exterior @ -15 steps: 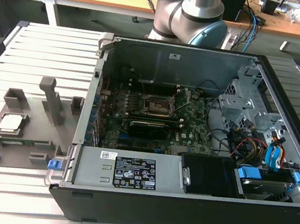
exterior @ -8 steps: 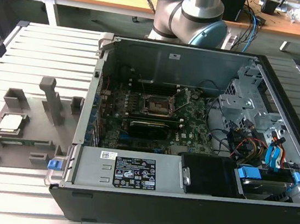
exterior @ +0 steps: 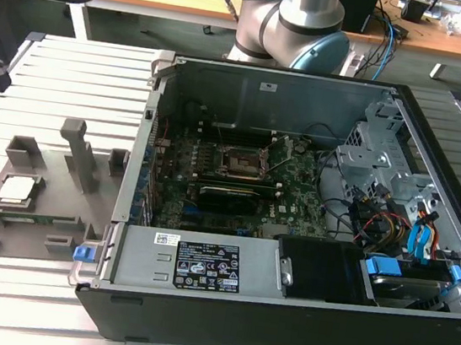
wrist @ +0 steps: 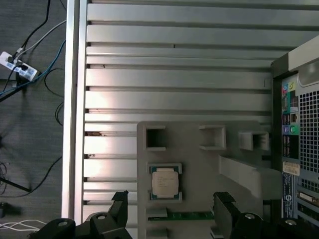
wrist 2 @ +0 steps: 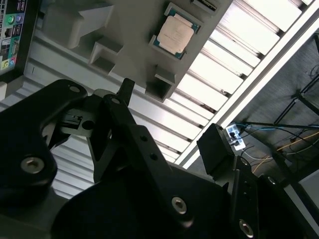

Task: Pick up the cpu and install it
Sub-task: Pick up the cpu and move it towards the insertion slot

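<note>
Slatted table, grey tray: fingers wide open, empty, hovering over the cpu; pickup approach, I'd judge.

No legible txt anywhere: PSU labels carry print (too small to make out).

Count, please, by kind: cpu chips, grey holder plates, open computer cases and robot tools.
cpu: 1
grey holder plate: 1
open computer case: 1
tool: 1
Total: 4
</note>
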Controlling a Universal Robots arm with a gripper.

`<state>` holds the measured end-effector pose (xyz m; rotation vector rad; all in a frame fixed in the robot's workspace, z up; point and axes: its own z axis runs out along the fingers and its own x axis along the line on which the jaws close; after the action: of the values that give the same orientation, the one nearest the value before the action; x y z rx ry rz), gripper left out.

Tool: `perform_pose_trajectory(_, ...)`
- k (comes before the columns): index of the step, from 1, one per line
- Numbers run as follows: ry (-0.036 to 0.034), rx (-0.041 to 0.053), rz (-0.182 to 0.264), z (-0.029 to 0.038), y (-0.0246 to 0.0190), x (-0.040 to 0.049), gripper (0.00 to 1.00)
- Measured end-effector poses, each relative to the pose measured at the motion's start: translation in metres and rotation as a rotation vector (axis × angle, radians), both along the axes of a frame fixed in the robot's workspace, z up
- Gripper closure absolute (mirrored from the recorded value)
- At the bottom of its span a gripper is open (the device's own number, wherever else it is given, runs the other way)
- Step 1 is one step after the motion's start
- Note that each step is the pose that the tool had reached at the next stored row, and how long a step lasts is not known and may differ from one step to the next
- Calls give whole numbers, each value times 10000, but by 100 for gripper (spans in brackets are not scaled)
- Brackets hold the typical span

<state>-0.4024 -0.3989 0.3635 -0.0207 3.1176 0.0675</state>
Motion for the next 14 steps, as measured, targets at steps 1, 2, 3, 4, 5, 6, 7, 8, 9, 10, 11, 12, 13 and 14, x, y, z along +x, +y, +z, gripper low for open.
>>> perform_pose_trajectory(1, 0, 0, 0, -10, 0, 0, 22)
perform_pose_trajectory(2, 1, 0, 0, -19, 0, 0, 22)
perform_pose_trajectory(3, 0, 0, 0, -26, 0, 0, 22)
perform_pose_trajectory(4, 0, 0, 0, -30, 0, 0, 22)
perform_pose_trajectory(5, 0, 0, 0, -33, 0, 0, 22)
perform_pose_trajectory(6, 0, 0, 0, -39, 0, 0, 22)
perform_pose_trajectory(7, 0, 0, 0, -46, 0, 0, 22)
perform_pose_trajectory(8, 0, 0, 0, -51, 0, 0, 22)
perform_pose_trajectory(9, 0, 0, 0, -55, 0, 0, 22)
perform_pose_trajectory(10, 0, 0, 0, -58, 0, 0, 22)
perform_pose_trajectory(11, 0, 0, 0, -66, 0, 0, 22)
perform_pose_trajectory(12, 0, 0, 0, -70, 0, 0, 22)
perform_pose_trajectory(13, 1, 0, 0, -73, 0, 0, 22)
perform_pose_trajectory(14, 0, 0, 0, -82, 0, 0, 22)
